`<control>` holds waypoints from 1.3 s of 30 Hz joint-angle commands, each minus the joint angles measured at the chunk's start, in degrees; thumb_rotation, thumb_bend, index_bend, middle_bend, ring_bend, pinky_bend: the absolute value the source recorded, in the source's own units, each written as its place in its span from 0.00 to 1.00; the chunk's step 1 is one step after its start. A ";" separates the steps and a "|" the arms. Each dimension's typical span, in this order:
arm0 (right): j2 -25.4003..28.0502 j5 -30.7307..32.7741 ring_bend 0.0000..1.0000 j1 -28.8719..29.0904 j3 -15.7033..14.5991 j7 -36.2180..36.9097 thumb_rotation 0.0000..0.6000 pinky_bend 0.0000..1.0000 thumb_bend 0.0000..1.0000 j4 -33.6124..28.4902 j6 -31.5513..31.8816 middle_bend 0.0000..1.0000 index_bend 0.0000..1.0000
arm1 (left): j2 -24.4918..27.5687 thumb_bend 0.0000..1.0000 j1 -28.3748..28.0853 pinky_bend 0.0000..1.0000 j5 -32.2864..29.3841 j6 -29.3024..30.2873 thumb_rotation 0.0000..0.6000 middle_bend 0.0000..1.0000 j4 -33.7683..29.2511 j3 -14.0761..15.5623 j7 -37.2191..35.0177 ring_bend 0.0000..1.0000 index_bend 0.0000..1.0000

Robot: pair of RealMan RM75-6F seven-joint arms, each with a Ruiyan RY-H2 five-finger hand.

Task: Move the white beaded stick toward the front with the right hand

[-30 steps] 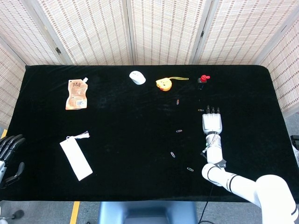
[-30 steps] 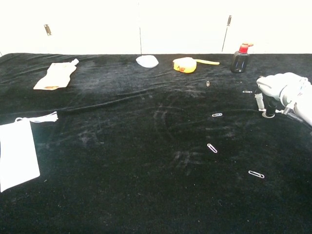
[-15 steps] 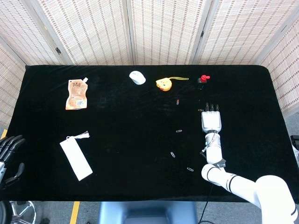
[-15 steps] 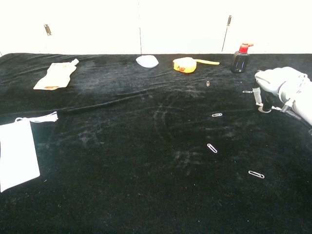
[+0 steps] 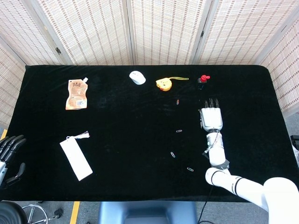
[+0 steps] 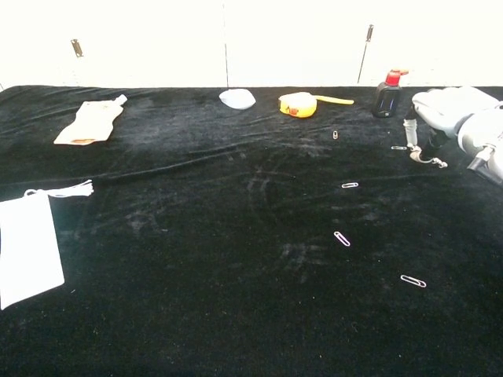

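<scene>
The white beaded stick (image 5: 80,136) is a short pale strand held in my right hand, far to the right of a flat white pouch (image 5: 76,158). In the chest view the stick (image 6: 63,190) hangs at the right, under the right hand. My right hand (image 5: 211,117) hovers far to the right, palm down, fingers stretched toward the back and holding the stick. The chest view shows the right hand (image 6: 448,110) raised above the cloth with its fingertips hanging down. My left hand (image 5: 9,154) rests off the table's front left corner, fingers apart and empty.
Along the back stand an orange spouted pouch (image 5: 77,94), a white mouse (image 5: 137,77), a yellow tape measure (image 5: 163,84) and a black bottle with a red cap (image 5: 202,81). Several paper clips (image 5: 179,131) lie scattered left of the right hand.
My right hand has moved toward the back of the table and risen off the cloth. The beaded stick has risen with it; the left hand has not moved.
</scene>
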 commanded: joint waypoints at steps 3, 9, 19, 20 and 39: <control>0.51 -2.57 0.05 -0.65 0.10 2.17 1.00 0.00 0.42 -2.93 0.81 0.19 0.90 | 0.03 0.62 0.04 0.05 -0.09 0.03 1.00 0.08 0.01 -0.01 -0.02 0.08 0.00; 1.83 -4.48 0.06 -1.42 0.43 5.23 1.00 0.00 0.43 -9.01 0.37 0.20 0.90 | -0.06 0.62 0.00 0.05 -0.14 -0.10 1.00 0.08 0.05 0.01 0.06 0.08 0.00; 1.12 -6.84 0.06 -1.37 -0.27 6.84 1.00 0.00 0.43 -13.02 0.11 0.21 0.90 | 0.00 0.62 0.13 0.05 -0.38 0.08 1.00 0.08 0.10 -0.05 -0.33 0.08 0.00; 0.91 -6.88 0.06 -1.29 -0.16 7.11 1.00 0.00 0.43 -12.99 0.00 0.21 0.90 | 0.01 0.62 0.13 0.05 -0.36 0.09 1.00 0.08 0.14 -0.04 -0.40 0.08 0.00; -4.39 -8.76 0.04 0.94 0.92 9.13 1.00 0.00 0.43 -8.02 -1.33 0.21 0.90 | 0.25 0.62 0.58 0.05 -0.33 1.14 1.00 0.08 0.95 0.00 -2.24 0.08 0.01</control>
